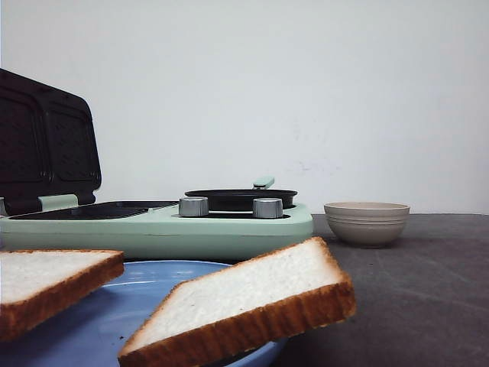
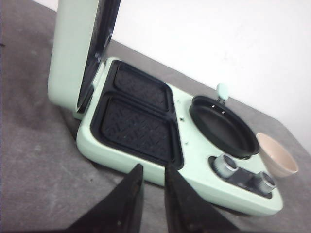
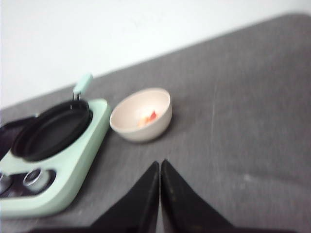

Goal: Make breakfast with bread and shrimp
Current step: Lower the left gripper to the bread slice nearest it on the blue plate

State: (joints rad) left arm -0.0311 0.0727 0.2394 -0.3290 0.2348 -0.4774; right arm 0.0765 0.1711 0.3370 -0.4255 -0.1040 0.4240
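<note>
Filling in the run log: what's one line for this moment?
bread on plate | shrimp in bowl | left pincer empty | right pincer shut

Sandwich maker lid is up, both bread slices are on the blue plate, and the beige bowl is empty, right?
Not quite: the beige bowl is not empty. The right wrist view shows pink-orange shrimp in it. The rest holds: the sandwich maker has its lid up, and both bread slices lie on the blue plate.
</note>
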